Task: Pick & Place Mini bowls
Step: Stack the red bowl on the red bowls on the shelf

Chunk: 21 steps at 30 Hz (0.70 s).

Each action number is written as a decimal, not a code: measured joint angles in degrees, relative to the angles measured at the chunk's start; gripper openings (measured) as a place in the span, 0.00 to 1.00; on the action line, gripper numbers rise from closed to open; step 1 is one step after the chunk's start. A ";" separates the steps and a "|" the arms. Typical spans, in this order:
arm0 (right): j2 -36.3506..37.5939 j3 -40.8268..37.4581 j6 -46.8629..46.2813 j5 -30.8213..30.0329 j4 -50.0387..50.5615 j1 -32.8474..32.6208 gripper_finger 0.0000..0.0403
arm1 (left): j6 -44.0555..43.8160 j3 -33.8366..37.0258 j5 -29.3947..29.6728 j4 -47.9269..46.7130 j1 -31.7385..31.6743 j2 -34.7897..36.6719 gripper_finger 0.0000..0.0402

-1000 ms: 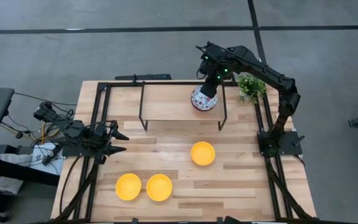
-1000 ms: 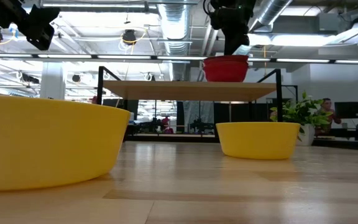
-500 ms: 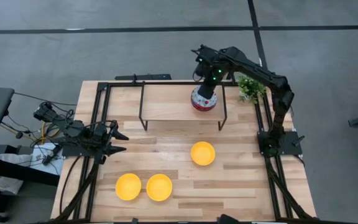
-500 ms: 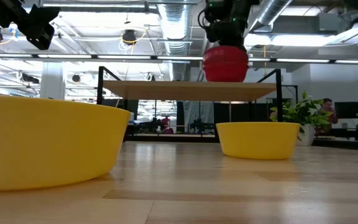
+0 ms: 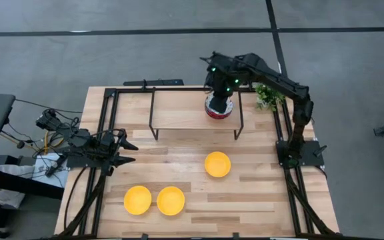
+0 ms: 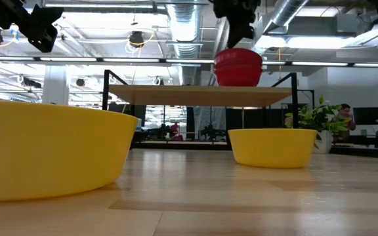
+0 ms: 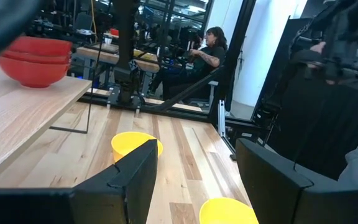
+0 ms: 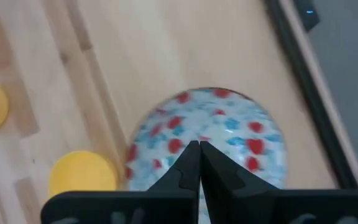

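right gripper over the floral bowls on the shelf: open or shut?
Shut. In the right wrist view the right gripper has its two dark fingers pressed together, nothing between them, above the stacked floral-patterned bowls on the raised wooden shelf.

On the table [image 5: 192, 200], a raised shelf [image 5: 179, 110] sits toward the upper middle, a stack of bowls [image 5: 219, 109] on its right end. One bowl [image 5: 217, 164] lies centre-right; two bowls [image 5: 154, 200] sit side by side lower left. A plant [image 5: 268, 95] stands upper right.
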<state>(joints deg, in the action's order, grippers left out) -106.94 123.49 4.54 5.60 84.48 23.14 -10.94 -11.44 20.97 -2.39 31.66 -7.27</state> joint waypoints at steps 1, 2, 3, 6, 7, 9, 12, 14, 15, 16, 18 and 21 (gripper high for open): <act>-0.29 -0.02 -0.02 0.40 0.00 -0.77 0.00 | 0.03 0.00 -0.02 0.04 0.01 0.00 0.54; -0.60 -0.10 -0.01 0.46 0.06 -1.31 0.00 | 0.04 0.00 -0.02 0.04 0.02 0.00 0.54; -1.14 -0.07 -0.03 0.45 -0.16 -1.95 0.00 | 0.00 0.00 0.00 0.04 0.02 -0.01 0.54; -2.52 -0.03 -0.14 0.48 -0.08 -3.31 0.00 | 0.01 0.00 -0.02 0.10 0.02 -0.02 0.54; -3.09 -0.03 -0.14 0.56 -0.13 -3.46 0.00 | -0.02 0.00 -0.02 0.14 0.02 -0.02 0.54; -4.10 -0.03 -0.14 0.90 0.33 -3.94 0.00 | -0.02 0.00 -0.02 0.15 0.02 -0.02 0.54; -5.00 -0.06 -0.15 0.83 0.54 -4.00 0.00 | -0.02 0.00 -0.02 0.19 0.02 -0.02 0.54; -5.03 -0.06 -0.51 0.71 0.53 -4.00 0.00 | -0.04 0.00 -0.02 0.17 0.02 -0.02 0.54; -5.00 -0.06 -0.75 0.61 0.54 -4.00 0.00 | -0.03 0.00 -0.02 0.18 0.00 -0.02 0.54; -4.98 -0.06 -1.20 0.62 0.54 -4.00 0.00 | -0.02 0.00 -0.02 0.17 0.02 -0.02 0.54; -4.96 -0.06 -1.54 0.60 0.57 -4.00 0.00 | -0.03 0.00 -0.02 0.17 0.02 -0.02 0.54; -4.70 -0.06 -1.99 0.48 0.29 -4.37 0.00 | -0.03 0.00 -0.02 0.17 0.02 -0.02 0.54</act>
<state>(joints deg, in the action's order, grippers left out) -111.63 123.44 2.55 6.09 84.77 18.77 -10.97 -11.44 20.95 -2.22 31.68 -7.29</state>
